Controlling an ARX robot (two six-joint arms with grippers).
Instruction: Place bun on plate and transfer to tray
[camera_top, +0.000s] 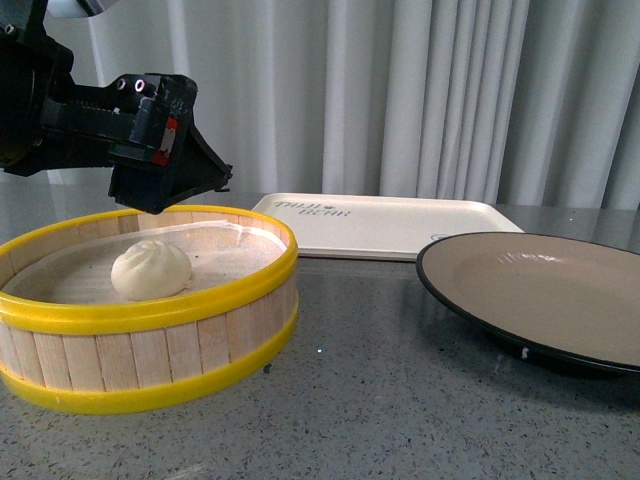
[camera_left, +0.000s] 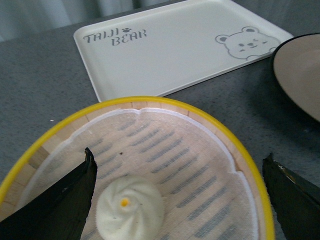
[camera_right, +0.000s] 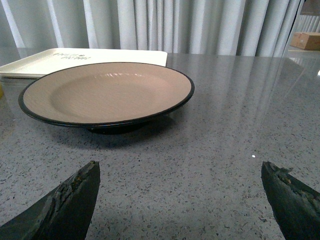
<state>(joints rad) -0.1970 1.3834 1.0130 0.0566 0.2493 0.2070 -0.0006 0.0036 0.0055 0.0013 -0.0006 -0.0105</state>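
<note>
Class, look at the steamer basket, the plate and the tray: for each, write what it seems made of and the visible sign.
The steamer basket: pale wooden slats with visible grain, bound by glossy yellow hoops, probably plastic.
The plate: likely glazed ceramic, beige inside with soft sheen, black rim.
The tray: probably plastic, smooth cream surface, moulded lip, printed lettering.

Pleated white bun (camera_top: 151, 270) sits in the steamer basket (camera_top: 150, 318); black-rimmed plate (camera_top: 540, 290) lies beside the cream tray (camera_top: 400, 228).

At right, the plate (camera_top: 540, 285) runs off frame — steamer basket (camera_top: 150, 350) clipped at left; tray (camera_top: 400, 230) partly hidden behind it.
</note>
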